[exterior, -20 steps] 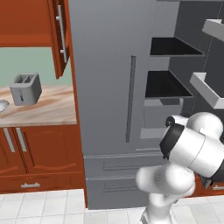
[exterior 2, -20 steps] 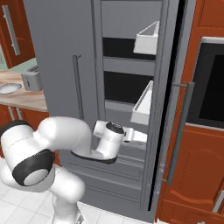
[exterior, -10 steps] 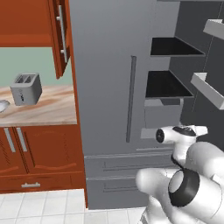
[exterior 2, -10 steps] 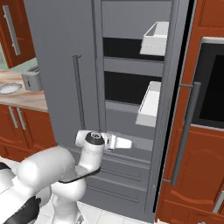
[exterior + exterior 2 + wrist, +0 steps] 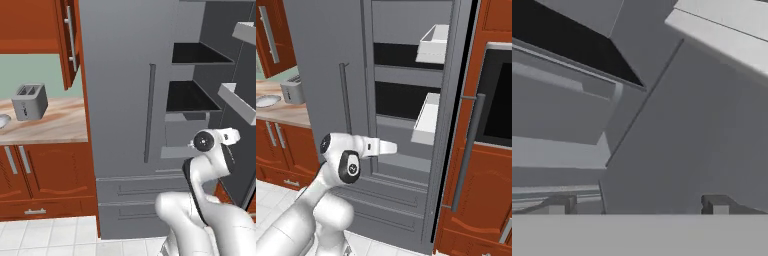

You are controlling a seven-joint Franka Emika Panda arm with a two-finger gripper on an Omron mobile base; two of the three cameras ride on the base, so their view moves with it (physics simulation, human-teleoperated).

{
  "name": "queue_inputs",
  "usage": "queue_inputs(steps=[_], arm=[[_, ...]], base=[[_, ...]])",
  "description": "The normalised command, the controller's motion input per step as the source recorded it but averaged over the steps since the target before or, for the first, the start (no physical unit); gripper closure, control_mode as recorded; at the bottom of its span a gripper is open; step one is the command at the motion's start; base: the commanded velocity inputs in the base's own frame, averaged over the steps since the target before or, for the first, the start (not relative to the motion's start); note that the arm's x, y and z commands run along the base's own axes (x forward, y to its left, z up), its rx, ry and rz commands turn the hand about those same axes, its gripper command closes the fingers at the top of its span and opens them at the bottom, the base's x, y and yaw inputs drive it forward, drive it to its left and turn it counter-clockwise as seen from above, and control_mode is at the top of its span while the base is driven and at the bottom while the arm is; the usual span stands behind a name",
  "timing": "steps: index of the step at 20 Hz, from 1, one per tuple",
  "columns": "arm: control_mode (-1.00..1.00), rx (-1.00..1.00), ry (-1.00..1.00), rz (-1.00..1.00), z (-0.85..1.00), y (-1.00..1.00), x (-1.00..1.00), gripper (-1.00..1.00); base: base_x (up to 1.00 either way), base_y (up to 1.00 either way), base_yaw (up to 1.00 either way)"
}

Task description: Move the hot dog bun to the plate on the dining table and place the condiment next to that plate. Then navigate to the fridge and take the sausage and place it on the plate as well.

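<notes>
- Arm (image 5: pixel 210 170) rises in front of the fridge (image 5: pixel 125 100), forearm slanting up, hand reaching toward the open right side of it.
- Claw (image 5: pixel 637 202): in the hand view two dark tips stand well apart at the bottom, nothing between them, so it is spread and holding nothing.
- Hand view looks at grey inner fridge walls, a dark shelf opening upper left, a pale door bin (image 5: pixel 722 30) upper right.
- Fridge left door shut, with a long thin bar handle (image 5: pixel 148 112); right door (image 5: pixel 448 125) swung open.
- Inside: dark shelves (image 5: pixel 192 95) and grey drawers (image 5: pixel 135 187) low down.
- White bins (image 5: pixel 428 117) on the open door.
- No sausage can be made out on the shelves; too dark to tell.
- Left of the fridge: desk (image 5: pixel 55 122) with marble top, toaster (image 5: pixel 29 101) on it, red-brown cabinets (image 5: pixel 45 175) under and above.
- Right of the fridge: wood cabinet with a dark oven front (image 5: pixel 496 95).
</notes>
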Motion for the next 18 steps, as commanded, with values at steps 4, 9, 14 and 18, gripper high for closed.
queue_inputs(steps=[4, 9, 14, 18], arm=[[-1.00, 0.51, 0.22, 0.13, 0.51, 0.80, -0.13, -1.00], [-1.00, 0.33, 0.22, 0.03, 0.40, 1.00, -0.02, -1.00], [-1.00, 0.27, 0.15, 0.02, 0.19, 0.87, 0.00, -1.00], [-1.00, 0.19, -0.05, 0.01, 0.00, 0.73, -0.01, -1.00]], base=[[0.00, 0.00, 0.00], [0.00, 0.00, 0.00], [0.00, 0.00, 0.00], [0.00, 0.00, 0.00]])
